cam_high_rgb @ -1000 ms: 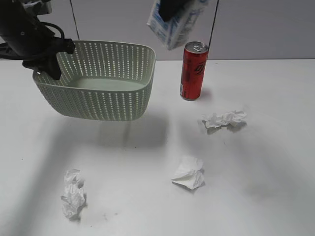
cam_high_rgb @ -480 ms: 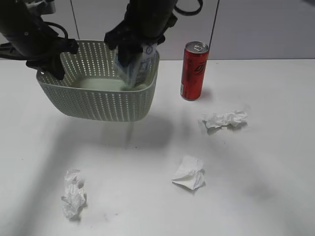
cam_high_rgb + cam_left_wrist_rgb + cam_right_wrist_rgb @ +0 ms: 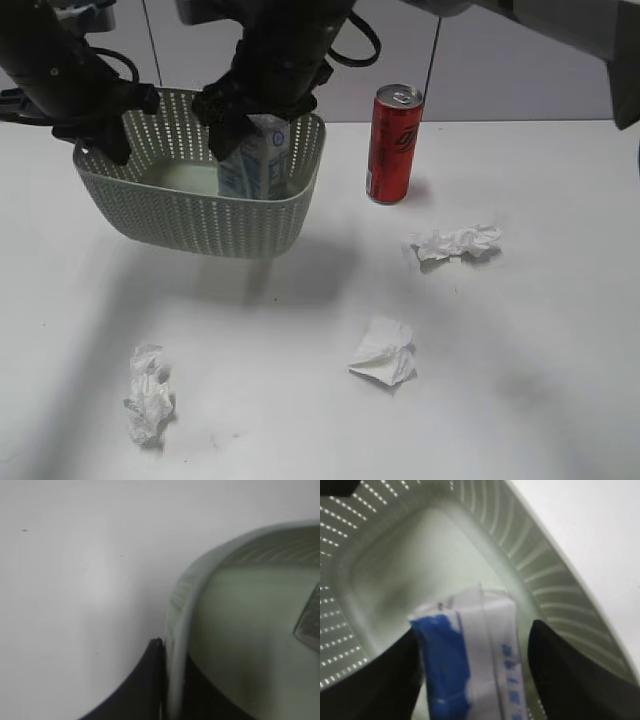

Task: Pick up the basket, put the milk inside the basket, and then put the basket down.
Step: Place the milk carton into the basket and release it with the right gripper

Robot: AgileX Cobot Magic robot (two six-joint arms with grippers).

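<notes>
The pale sage-green basket [image 3: 200, 215] hangs tilted above the white table, with its shadow beneath it. My left gripper [image 3: 105, 135] is shut on its left rim; the left wrist view shows the rim [image 3: 175, 630] pinched between the jaws [image 3: 172, 680]. The white and blue milk carton [image 3: 262, 160] stands upright inside the basket at its right end. My right gripper [image 3: 245, 125] reaches down into the basket around the carton. In the right wrist view the carton [image 3: 480, 650] sits between the fingers [image 3: 472, 670], with a gap at the right finger, over the basket floor [image 3: 410, 570].
A tall red drink can [image 3: 393, 145] stands just right of the basket. Crumpled white paper balls lie at the right [image 3: 455, 242], at the front middle [image 3: 384, 352] and at the front left [image 3: 149, 393].
My right gripper has carried the milk from above the basket's right rim down into the basket, where it now stands upright. The basket has shifted slightly in my left gripper's hold.
</notes>
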